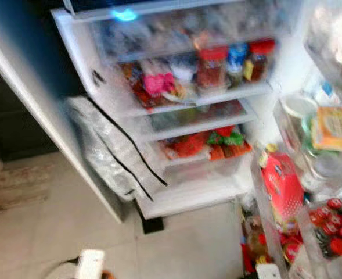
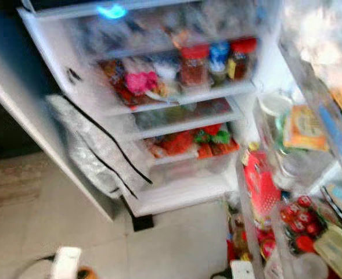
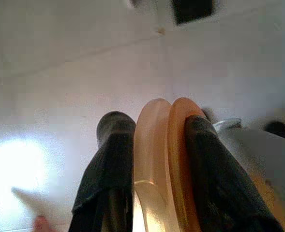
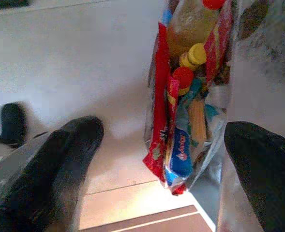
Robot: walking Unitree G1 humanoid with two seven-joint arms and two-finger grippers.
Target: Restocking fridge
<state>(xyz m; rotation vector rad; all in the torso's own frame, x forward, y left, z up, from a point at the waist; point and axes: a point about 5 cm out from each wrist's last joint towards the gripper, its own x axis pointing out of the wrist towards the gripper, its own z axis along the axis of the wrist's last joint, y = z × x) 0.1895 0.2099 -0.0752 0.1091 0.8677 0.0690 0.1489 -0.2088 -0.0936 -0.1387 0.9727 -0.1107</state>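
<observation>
Before me: open fridge (image 1: 176, 102), shelves stocked.
My left gripper (image 3: 154, 145): fingers clamped on an orange object (image 3: 164, 159), low above the floor.
My right gripper (image 4: 164, 145): fingers spread wide, holding nothing, beside door-shelf bottles (image 4: 190, 58).

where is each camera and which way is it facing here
Left eye view: on the head, looking forward and down into the open fridge and its door rack; a white bit of the robot shows at the bottom edge.
Right eye view: beside it on the head, sharing the same fridge scene.
Left wrist view: on the left wrist, facing the pale floor; left gripper is shut on an orange object.
Right wrist view: on the right wrist, facing floor and bottles; right gripper is open.
</observation>
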